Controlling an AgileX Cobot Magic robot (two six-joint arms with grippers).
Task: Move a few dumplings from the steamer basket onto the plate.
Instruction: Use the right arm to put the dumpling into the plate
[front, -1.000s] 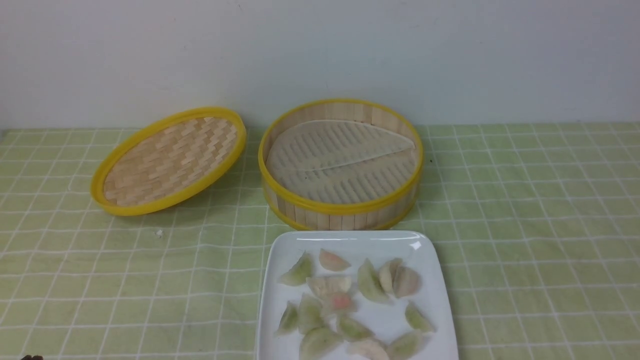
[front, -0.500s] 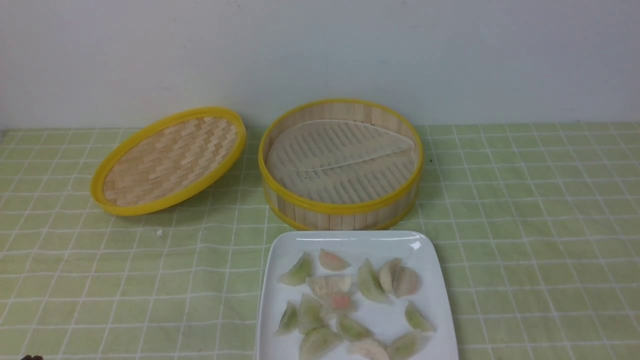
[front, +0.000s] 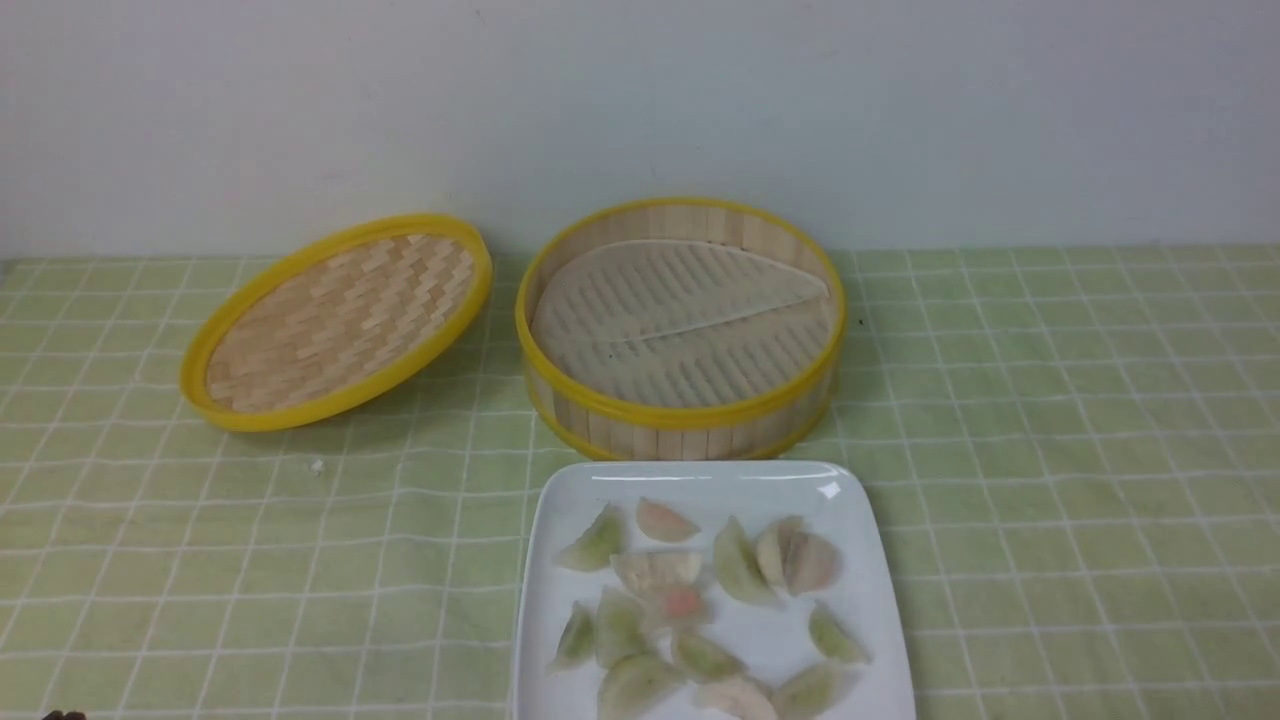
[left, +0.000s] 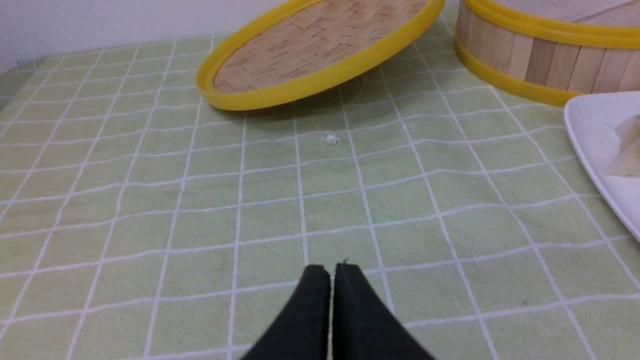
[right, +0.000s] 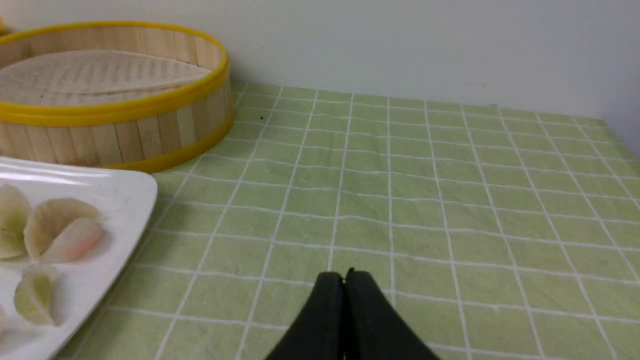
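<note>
While both arms hang low over tabletop (front: 1050, 420), left gripper (left: 332, 270) and right gripper (right: 344, 277) jaws closed, empty; dumplings (front: 690, 600) heaped on plate (front: 860, 500), near side of steamer basket (front: 680, 415); lid (front: 335, 325) left of basket

The table (front: 1050, 420) is covered by a pale green cloth with a white grid. Four things lie directly on it. The lid (front: 335, 320), a shallow woven disc with a yellow rim, sits at centre left of the front view, tilted, its right edge raised. The basket (front: 680, 425) stands at centre, just right of the lid and close to the back wall. The plate (front: 560, 500) lies at bottom centre, immediately below the basket, cut off by the lower frame edge. A small white crumb (front: 318, 466) lies on the cloth below the lid, left of the plate.
</note>
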